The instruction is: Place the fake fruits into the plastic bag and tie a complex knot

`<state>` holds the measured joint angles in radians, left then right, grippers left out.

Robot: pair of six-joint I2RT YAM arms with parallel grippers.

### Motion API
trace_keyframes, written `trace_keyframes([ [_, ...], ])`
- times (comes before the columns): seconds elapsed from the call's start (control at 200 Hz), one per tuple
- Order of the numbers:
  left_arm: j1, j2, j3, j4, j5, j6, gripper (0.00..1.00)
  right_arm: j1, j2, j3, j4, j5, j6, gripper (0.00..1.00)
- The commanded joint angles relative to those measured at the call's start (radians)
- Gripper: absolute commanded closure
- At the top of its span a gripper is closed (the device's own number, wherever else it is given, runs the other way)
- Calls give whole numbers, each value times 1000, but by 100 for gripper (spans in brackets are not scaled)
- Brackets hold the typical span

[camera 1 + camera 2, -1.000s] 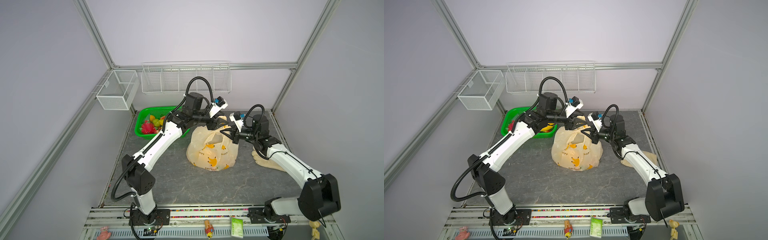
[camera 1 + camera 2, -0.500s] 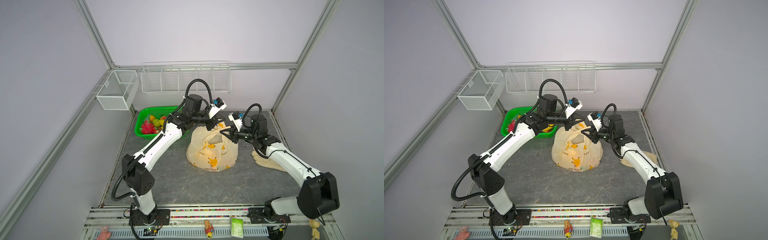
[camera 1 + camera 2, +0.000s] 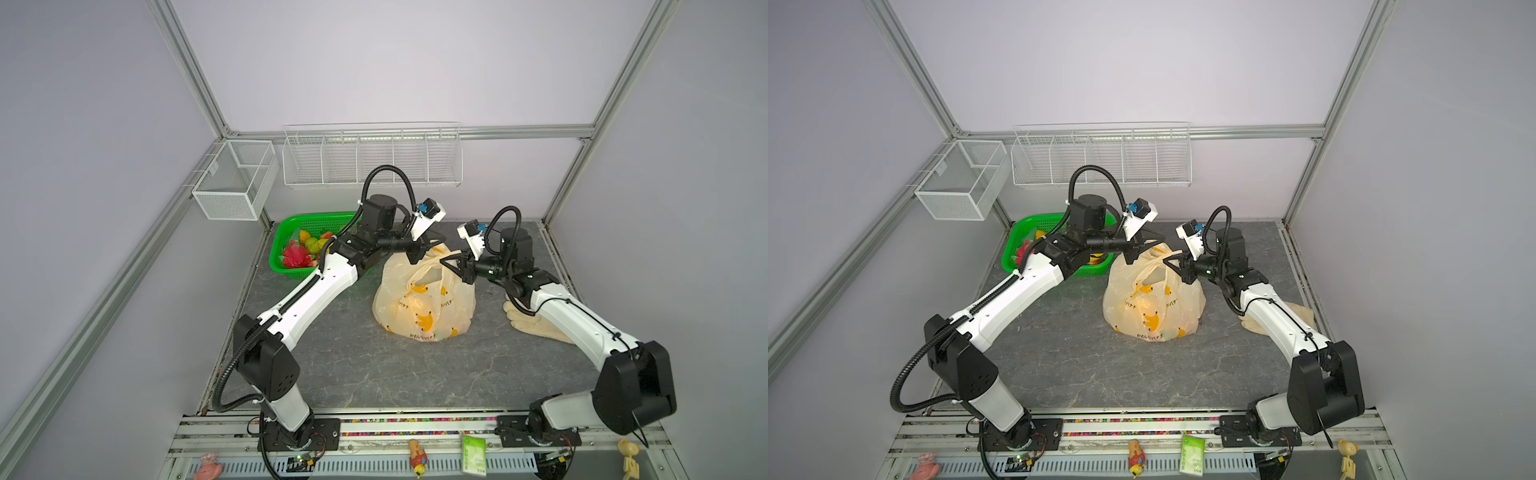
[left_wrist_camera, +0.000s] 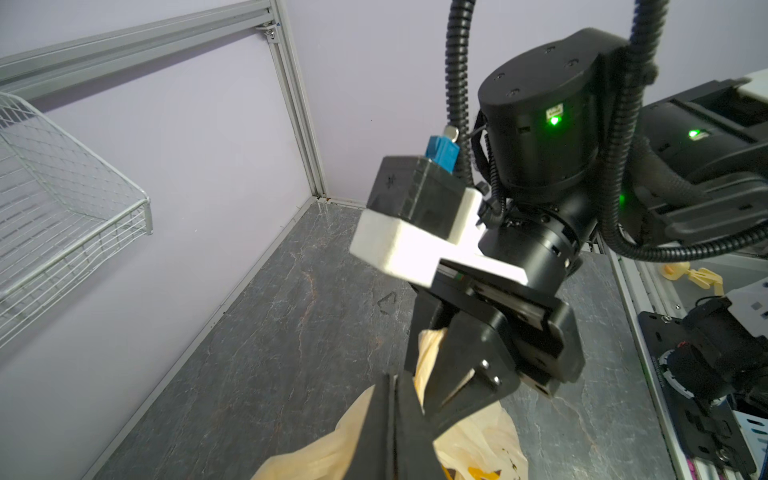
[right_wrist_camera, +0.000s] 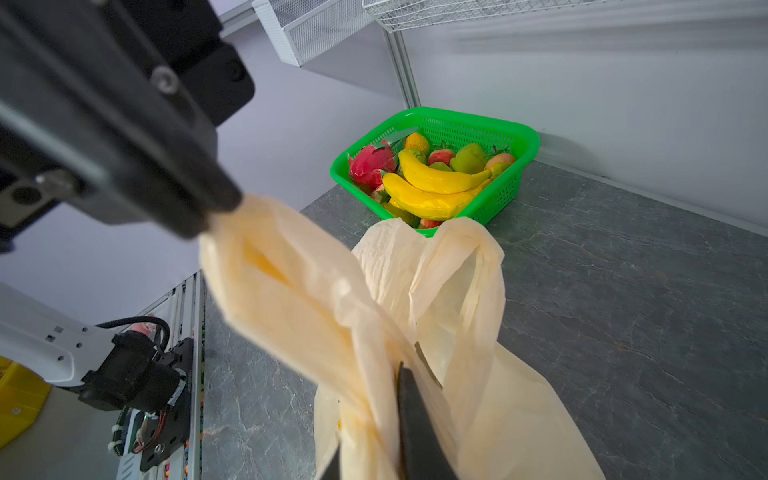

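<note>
- Cream handle (image 5: 291, 291) is running sideways from left fingers (image 5: 178, 195) to right fingers (image 5: 415, 428), above the bag (image 3: 424, 307).
- Both pairs are clamping it, close together.

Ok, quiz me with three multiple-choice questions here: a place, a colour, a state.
1. Where on the table is the green basket? A) back left corner B) front right corner C) centre
2. What colour is the dragon fruit? A) blue B) pink-red C) white
3. What are the left fingers doing? A) hanging open B) gripping a banana C) shut on the plastic bag's handle
Answers: 1 A, it sits by the rear left walls; 2 B, plain in the right wrist view; 3 C, they pinch cream film.
</note>
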<state>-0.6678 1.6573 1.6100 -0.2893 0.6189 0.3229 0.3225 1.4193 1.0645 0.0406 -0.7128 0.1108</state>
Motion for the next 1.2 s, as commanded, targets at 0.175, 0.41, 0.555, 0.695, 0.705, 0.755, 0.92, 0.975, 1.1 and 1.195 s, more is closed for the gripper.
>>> trace_keyframes([
  [0.175,-4,-83,-221,204,-37,34,94,10,14,34,83,37,196,88],
  [0.41,-18,-70,-286,231,-120,63,95,18,19,41,87,56,216,88],
  [0.555,-18,-71,-322,274,-134,42,95,19,29,46,89,60,218,87],
  [0.695,-19,-65,-341,295,-153,28,94,18,33,49,91,58,210,85],
  [0.705,-19,-65,-341,295,-154,28,94,18,33,50,91,57,210,85],
  [0.755,-18,-64,-343,296,-154,23,88,19,34,54,86,59,199,85],
  [0.92,-19,-66,-362,319,-151,0,79,18,40,58,78,62,181,85],
  [0.975,-19,-71,-370,326,-153,-2,79,18,42,60,75,63,177,85],
  [1.1,-19,-76,-371,310,-160,1,83,18,43,64,71,67,172,85],
  [1.195,-19,-70,-369,298,-169,2,90,18,42,66,81,60,181,85],
])
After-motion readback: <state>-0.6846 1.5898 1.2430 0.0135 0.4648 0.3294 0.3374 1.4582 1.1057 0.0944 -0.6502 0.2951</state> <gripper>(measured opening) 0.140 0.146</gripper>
